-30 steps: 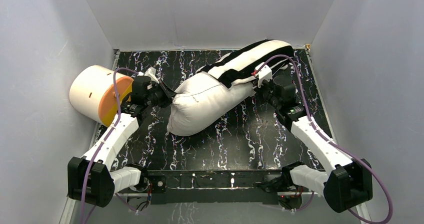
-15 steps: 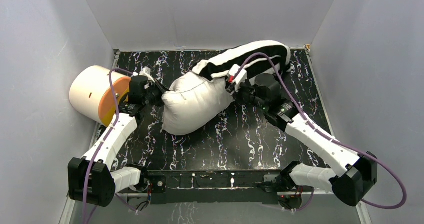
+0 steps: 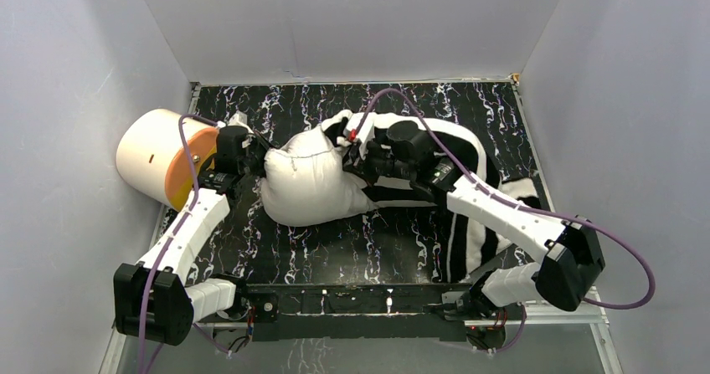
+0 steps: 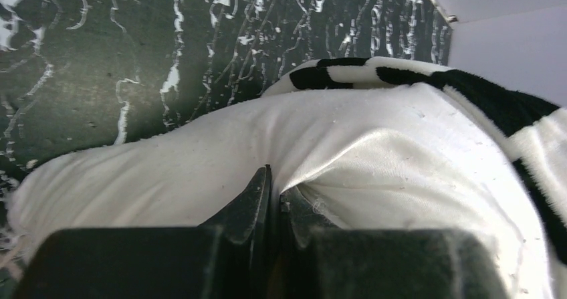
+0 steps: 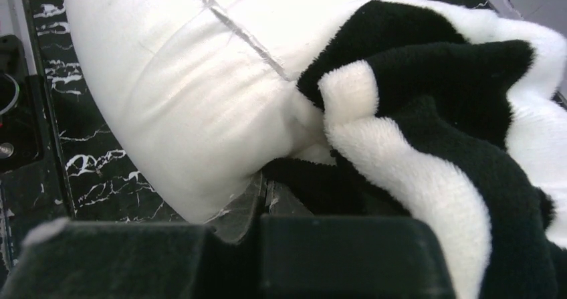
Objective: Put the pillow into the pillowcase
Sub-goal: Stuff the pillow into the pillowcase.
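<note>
Pinched a fold of the pillow (image 4: 374, 158) with the left gripper (image 4: 275, 178), fingers squeezed nearly together on the white cloth. Gripped with the right gripper (image 5: 264, 186) too, fingers shut tight, it seemed on the black fuzzy rim of the pillowcase (image 5: 428, 145), right against the pillow.

Found the pillow lying left of the middle of the table (image 3: 402, 223), bare end toward the left edge, right end tucked under the stripes. Found the pillowcase spread from the middle out to the right edge and down toward the near edge.

Looked like the pulling step: dragging the open rim of the pillowcase along the pillow toward the left edge. Seemed about half done, with lots of white cloth showing.

Best done by holding the left end firm, with no sliding. Called for a slow, low pull with the right gripper, straight along the pillow, to let the rim climb over the fat part. Needed the two layers of the rim kept apart; otherwise only bunched-up stripes. Could not tell about the far side of the rim: around the pillow, or just lying on top. Probably needed a fresh grip there if only on top.

Had to mind the cream cylinder (image 3: 159, 161) at the left edge, just beside the left arm (image 3: 192, 223) and easy to bump.
</note>
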